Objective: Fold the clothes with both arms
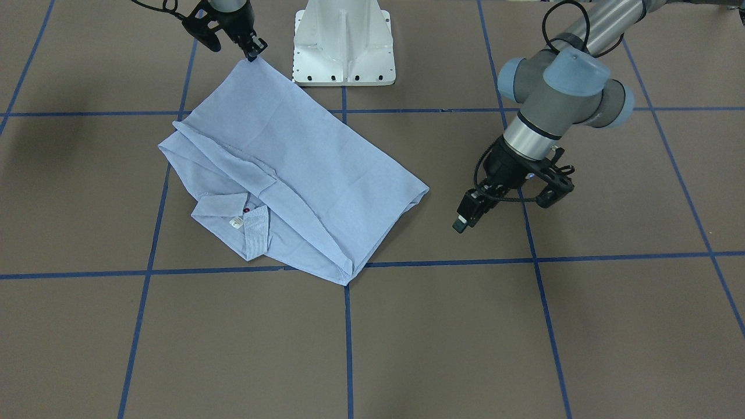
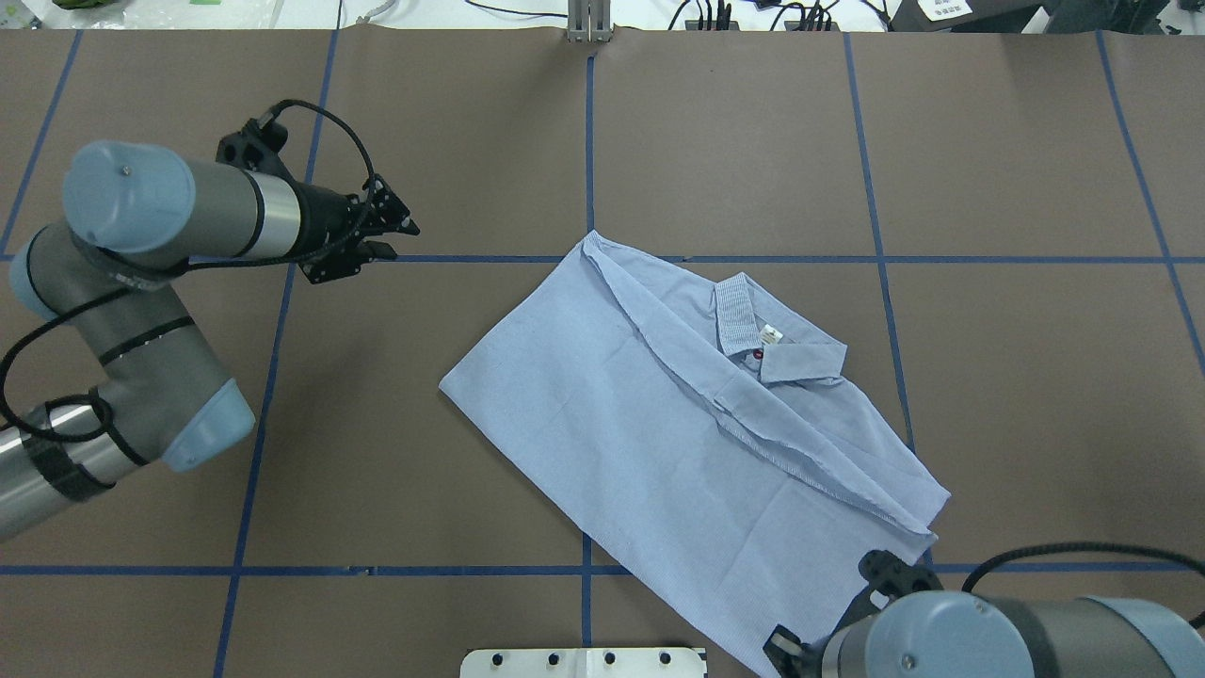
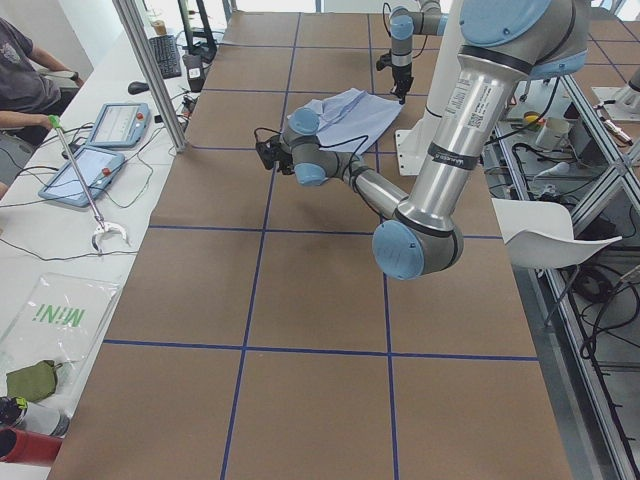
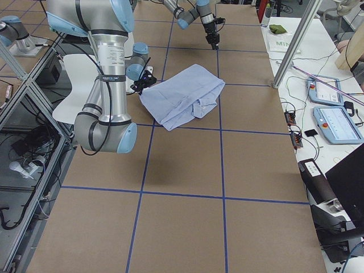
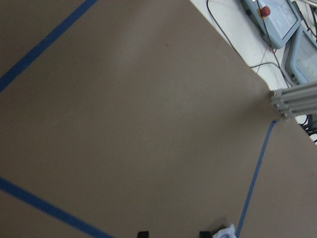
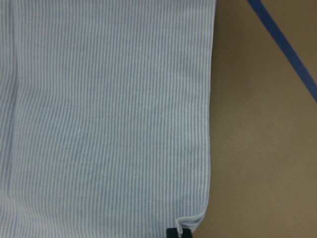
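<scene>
shirt (image 2: 659, 443): part-folded, flat on table (image 2: 377, 424), centre toward 4 o'clock overhead | right gripper (image 1: 256, 51): fingers together, seemingly pinching shirt's 5 o'clock corner | left gripper (image 2: 400, 237): fingers spread, empty, at shirt's 10 o'clock, well apart | handling: likely light, limp, slumps; pinch hem corners, 9 o'clock corner free

Folded light-blue striped shirt (image 2: 650, 443) lies flat, collar (image 2: 753, 325) up; right pincer (image 1: 256, 52) pinches its corner, left pincer (image 2: 405, 238) spread.
</scene>
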### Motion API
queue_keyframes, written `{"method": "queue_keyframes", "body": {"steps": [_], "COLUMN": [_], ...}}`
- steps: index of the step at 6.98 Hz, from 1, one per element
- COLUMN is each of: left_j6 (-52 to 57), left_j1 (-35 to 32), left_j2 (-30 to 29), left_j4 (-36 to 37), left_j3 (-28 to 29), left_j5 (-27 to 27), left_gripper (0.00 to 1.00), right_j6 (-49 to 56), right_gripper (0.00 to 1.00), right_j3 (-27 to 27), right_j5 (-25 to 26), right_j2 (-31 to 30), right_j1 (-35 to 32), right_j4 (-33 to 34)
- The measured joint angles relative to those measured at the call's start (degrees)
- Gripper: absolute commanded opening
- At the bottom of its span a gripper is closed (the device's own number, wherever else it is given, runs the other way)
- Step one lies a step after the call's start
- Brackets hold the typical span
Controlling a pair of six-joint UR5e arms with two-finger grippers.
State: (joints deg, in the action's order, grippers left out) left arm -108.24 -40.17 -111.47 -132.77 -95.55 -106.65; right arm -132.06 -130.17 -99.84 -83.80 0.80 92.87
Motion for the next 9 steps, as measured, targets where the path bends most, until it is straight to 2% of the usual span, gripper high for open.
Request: {"method": "queue_keyframes", "body": {"steps": [1,2,4,6,9], "left_j6": [-3.12,-6.39,-9.62,-10.09,-9.76], "left_j1": [4.06,8.36,14.00,16.00,17.89], "left_j2": [1.90,3.10,2.73,1.31,-0.40], "left_j4": [0.43,2.31,9.38,11.99,15.82], "left_j3": [-1.90,-3.59,-6.43,-6.34,-5.23], "left_j5": [2.27,5.39,9.59,10.53,10.75], "left_gripper": [0.51,0.51,0.53,0.53,0.53], "right_j6": [-3.44,-5.36,-5.37,-2.82,-1.26], "right_gripper": [1.00,1.00,1.00,1.00,1.00], "right_j3": [-0.54,-1.41,-2.08,-0.72,2.39], "right_j5": [2.51,4.74,5.59,5.14,4.63], "right_j2": [0.01,0.20,2.82,6.52,8.98], "right_j1": [2.56,1.64,-7.78,-15.23,-17.64], "right_j4": [0.38,0.48,0.56,0.61,0.62]}}
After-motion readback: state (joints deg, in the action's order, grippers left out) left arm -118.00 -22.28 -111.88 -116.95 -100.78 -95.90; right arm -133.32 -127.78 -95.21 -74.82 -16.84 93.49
